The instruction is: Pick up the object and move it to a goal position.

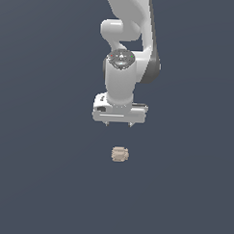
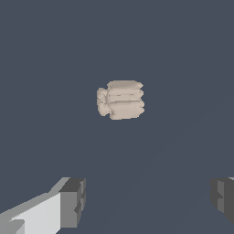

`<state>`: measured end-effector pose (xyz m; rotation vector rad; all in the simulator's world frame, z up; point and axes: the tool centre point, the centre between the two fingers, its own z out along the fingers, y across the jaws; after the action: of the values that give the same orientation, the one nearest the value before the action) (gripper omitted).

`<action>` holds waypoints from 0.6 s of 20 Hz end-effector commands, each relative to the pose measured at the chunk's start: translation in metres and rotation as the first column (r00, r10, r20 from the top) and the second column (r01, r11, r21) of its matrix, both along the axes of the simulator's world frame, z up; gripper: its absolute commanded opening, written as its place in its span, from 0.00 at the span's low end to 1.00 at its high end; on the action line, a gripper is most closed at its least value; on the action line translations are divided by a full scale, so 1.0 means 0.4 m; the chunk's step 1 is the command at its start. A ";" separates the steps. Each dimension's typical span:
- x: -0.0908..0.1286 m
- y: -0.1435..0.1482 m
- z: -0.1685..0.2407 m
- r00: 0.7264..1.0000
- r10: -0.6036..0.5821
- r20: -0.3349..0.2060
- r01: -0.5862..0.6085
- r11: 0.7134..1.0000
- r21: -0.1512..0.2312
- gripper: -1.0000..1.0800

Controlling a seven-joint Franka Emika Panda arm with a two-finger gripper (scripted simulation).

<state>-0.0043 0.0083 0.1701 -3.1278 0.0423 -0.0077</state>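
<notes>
The object (image 1: 119, 154) is a small beige, ribbed, barrel-like lump lying on the dark grey-blue floor. In the exterior view my white gripper (image 1: 118, 125) hangs above and behind it, well apart from it, fingertips pointing down. In the wrist view the object (image 2: 121, 99) lies ahead of my gripper (image 2: 148, 199), whose two grey fingertips (image 2: 73, 201) stand far apart with nothing between them. The gripper is open.
The white arm (image 1: 127, 42) rises behind the gripper toward the top of the exterior view. Around the object lies only a plain dark grey-blue surface (image 1: 49, 174), with no other objects or edges in sight.
</notes>
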 end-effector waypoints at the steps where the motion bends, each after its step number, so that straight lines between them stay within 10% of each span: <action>1: 0.000 0.000 0.000 1.000 0.000 0.000 0.000 1.000 0.000 0.96; 12: 0.013 0.038 0.014 0.999 0.038 0.010 -0.039 0.999 0.019 0.96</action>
<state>0.0006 0.0223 0.1753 -3.1103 -0.0130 -0.0210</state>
